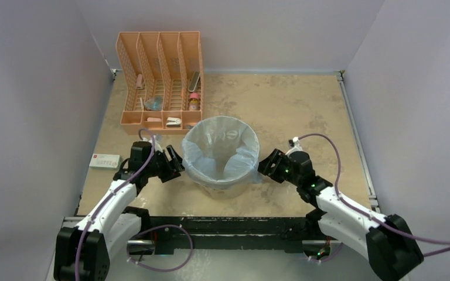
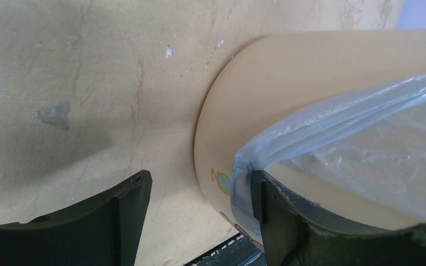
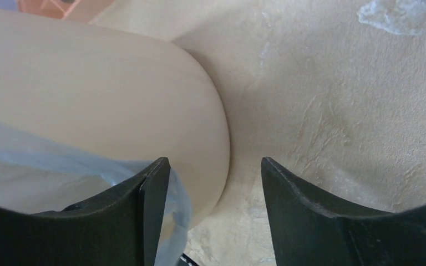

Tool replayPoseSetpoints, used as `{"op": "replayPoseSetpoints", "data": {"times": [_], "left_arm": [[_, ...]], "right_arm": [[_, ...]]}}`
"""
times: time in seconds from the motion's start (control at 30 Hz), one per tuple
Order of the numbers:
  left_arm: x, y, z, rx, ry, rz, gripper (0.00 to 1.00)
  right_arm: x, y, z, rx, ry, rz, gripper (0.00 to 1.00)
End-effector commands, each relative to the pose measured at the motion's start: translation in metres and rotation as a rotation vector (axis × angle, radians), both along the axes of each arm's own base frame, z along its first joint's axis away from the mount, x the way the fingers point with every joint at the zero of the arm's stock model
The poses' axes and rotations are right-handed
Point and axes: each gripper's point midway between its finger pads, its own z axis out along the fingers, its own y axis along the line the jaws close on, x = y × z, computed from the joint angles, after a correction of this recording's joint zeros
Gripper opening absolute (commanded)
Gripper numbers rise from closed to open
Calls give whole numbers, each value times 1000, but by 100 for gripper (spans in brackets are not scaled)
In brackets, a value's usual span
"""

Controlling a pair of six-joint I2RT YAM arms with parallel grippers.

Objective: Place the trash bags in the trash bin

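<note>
My left pincer (image 1: 173, 164), jaws apart, sits at the left wall of the round cream plastic bin (image 1: 222, 186), one finger against the thin translucent light-blue film bag (image 1: 220, 143), which lines the bin and folds over its rim. My right pincer (image 1: 266, 165), also apart, flanks the right wall. I judge the lining nearly done; next I must back off without snagging the film.

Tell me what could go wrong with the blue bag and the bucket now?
The hem of the thin trash bag lies beside one finger of the open left gripper; it might snag and slip off the rim. The right gripper, also open, sits close to the trash bin; a bump might shove it.
</note>
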Motion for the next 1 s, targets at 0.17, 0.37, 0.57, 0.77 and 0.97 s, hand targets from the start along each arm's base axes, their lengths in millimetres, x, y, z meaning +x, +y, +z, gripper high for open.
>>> {"op": "replayPoseSetpoints", "data": {"times": [0.17,0.37,0.57,0.77,0.97], "left_arm": [[5,-13,11,-53,-72,-88,59],[-4,-15,0,-64,-29,-100,45],[-8,-14,-3,-68,-23,-87,39],[-7,-11,6,-61,-49,-61,45],[-10,-14,9,-82,-49,-73,44]], "right_arm": [[44,2,32,-22,-118,-88,63],[54,-15,58,-15,-213,-191,63],[41,-33,63,-65,-185,-237,70],[2,-26,43,-34,-85,-118,74],[-22,5,57,99,-131,94,74]]}}
